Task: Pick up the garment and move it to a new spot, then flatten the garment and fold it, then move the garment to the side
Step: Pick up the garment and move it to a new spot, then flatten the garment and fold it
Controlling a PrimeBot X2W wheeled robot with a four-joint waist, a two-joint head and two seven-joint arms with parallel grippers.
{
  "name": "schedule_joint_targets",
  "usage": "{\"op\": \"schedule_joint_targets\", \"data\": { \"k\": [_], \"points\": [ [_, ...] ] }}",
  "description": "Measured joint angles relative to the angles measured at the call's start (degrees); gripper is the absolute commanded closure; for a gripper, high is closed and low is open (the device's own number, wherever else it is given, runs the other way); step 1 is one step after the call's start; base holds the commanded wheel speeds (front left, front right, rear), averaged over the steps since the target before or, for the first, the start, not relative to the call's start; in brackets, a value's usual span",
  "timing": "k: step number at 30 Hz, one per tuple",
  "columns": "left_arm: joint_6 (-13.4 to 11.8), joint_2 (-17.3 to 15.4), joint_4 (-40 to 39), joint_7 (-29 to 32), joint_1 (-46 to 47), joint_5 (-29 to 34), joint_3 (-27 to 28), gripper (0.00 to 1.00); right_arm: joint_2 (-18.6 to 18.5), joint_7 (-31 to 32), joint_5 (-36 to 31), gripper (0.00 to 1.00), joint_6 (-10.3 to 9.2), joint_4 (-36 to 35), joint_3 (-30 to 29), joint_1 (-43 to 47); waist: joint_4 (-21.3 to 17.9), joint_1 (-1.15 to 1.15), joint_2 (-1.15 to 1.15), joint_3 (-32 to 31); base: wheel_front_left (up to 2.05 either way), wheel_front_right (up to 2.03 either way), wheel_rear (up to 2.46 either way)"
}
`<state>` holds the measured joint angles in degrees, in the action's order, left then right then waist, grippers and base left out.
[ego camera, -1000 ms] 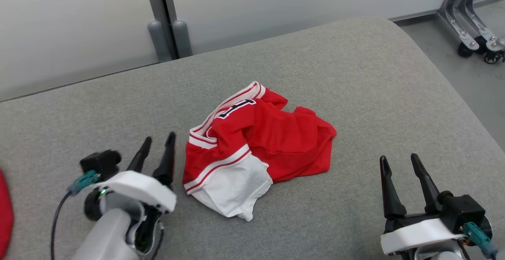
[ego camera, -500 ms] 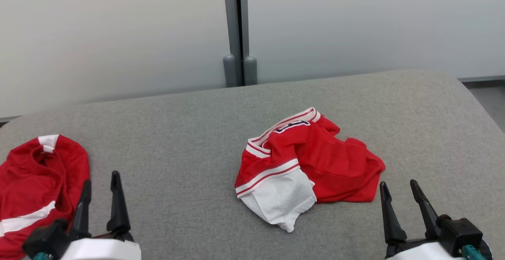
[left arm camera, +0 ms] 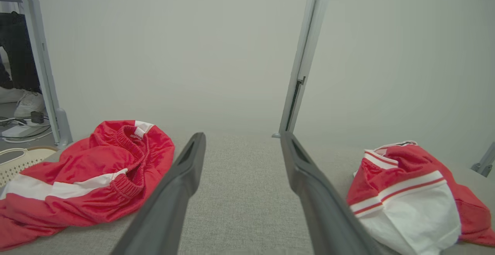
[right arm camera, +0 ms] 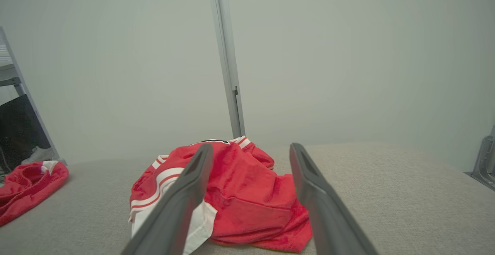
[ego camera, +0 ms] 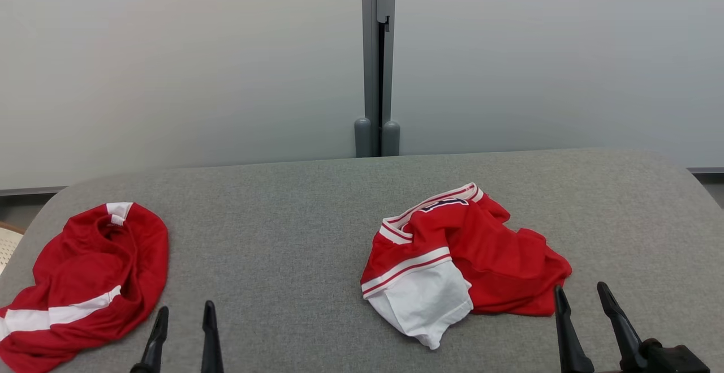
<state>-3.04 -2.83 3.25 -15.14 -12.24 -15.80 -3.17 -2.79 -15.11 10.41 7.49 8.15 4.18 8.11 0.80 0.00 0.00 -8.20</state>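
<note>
Both end effectors have their fingers apart and hold nothing. The left end effector (ego camera: 185,309) and the right end effector (ego camera: 581,288) rise from the near edge of the grey fabric-covered desk (ego camera: 283,220).

We judge the task's thing to be the crumpled red jersey with white panel and striped trim (ego camera: 464,260). It lies a little right of the desk's middle, nearer the near edge than the far one.

Key relation: the jersey sits just beyond and to the left of the right end effector, whose left fingertip comes close to the red hem without touching. The left end effector is well apart from it. The heap's long axis runs roughly along the near edge, with the white panel at its left near corner and the red body trailing toward the right edge. We judge the right arm better placed for the pick.

A second garment, the red shorts with white band (ego camera: 85,282), lies bunched at the left edge, just left of the left end effector.

View differences:
- The right wrist view looks between its fingers onto the jersey's red folds, so the heap's height shows; the head view flattens it.
- The left wrist view shows the shorts' elastic waistband, and a pale perforated basket (left arm camera: 19,162) beyond the left edge.
</note>
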Motion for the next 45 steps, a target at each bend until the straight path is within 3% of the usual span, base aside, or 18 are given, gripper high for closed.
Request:
{"op": "schedule_joint_targets", "data": {
  "k": [9,45],
  "points": [
    [-0.8,0.1,0.3,0.0,-0.5,3.8,-2.3,0.0,0.0,0.0,-5.2,0.0,0.01,-1.4,1.6,1.1,-0.8,0.0,0.0,0.2,0.0,0.0,0.0],
    [-1.1,0.0,2.7,0.0,0.2,3.6,-6.2,0.0,0.0,0.0,-4.5,0.0,0.01,-1.5,1.9,0.6,-0.7,0.0,0.0,1.7,0.0,0.0,0.0]
  ]
}}
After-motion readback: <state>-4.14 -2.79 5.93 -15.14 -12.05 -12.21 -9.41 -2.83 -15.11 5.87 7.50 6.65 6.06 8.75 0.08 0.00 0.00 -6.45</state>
